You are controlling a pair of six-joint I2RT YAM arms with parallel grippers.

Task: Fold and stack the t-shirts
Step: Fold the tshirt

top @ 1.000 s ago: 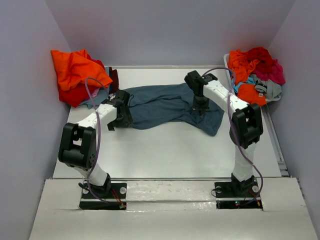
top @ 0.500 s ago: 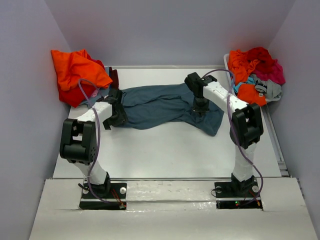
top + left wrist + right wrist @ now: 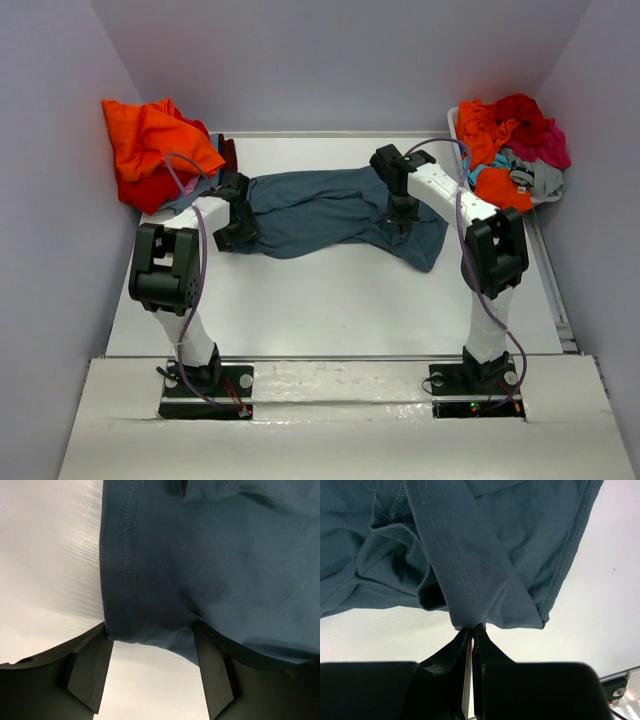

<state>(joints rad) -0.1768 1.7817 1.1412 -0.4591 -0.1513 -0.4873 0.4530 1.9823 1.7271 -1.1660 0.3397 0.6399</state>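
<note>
One slate-blue t-shirt (image 3: pixel 320 215) lay rumpled across the middle of the white bench (image 3: pixel 330 310) in the top view, stretched from left of centre to right of centre. The left gripper (image 3: pixel 230 238) pointed down at the shirt's left end, and the right gripper (image 3: pixel 402 218) pointed down onto its right part. From this height I could not tell how either pair of fingers stood. An orange-and-red heap (image 3: pixel 150 150) of shirts sat in the upper left of the frame. A mixed heap (image 3: pixel 510 140) of orange, red, magenta, teal and grey shirts sat in the upper right. Both were apart from the blue shirt.

In the left wrist view, the left gripper (image 3: pixel 150 672) had its two black fingers (image 3: pixel 87 672) spread wide at the bottom of the frame. A stitched hem of the slate-blue t-shirt (image 3: pixel 210 555) hung down between them. The cloth filled the centre and right of the frame, with bare bench (image 3: pixel 45 555) on the left.

In the right wrist view, the right gripper (image 3: pixel 472 632) had its fingertips pressed together at lower centre, clamped on a narrow stitched fold of the slate-blue t-shirt (image 3: pixel 470 540). The fold rose from the tips toward the top of the frame, over the creased cloth filling the upper part. Pale bench (image 3: pixel 600 580) showed at the right and under the shirt's lower edge.
</note>
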